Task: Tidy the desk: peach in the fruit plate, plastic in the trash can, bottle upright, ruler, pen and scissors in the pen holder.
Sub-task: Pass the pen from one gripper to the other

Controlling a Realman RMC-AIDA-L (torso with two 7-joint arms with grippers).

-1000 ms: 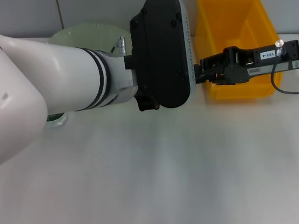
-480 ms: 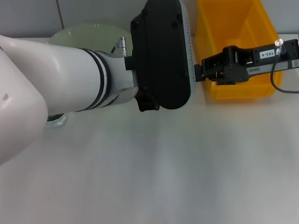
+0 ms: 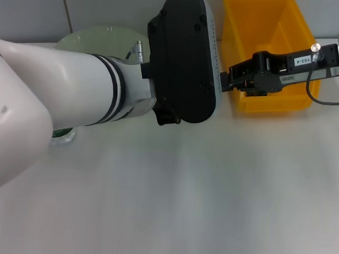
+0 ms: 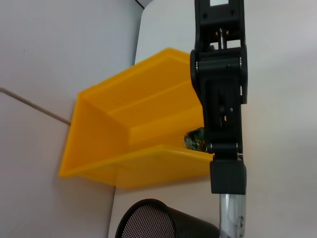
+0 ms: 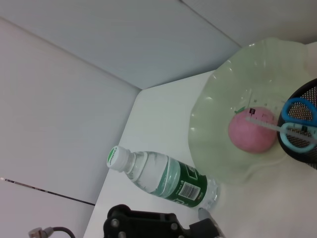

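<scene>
Two arms over white desk [image 3: 210,210], grey wall [image 3: 27,9] behind; finger states indiscernible.

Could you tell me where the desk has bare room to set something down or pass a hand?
The near desk, in front of both arms, is bare. The far edge is crowded: fruit plate, bottle, pen holder, yellow trash can, with the right pincer at the can's front and the left arm over the plate.
</scene>
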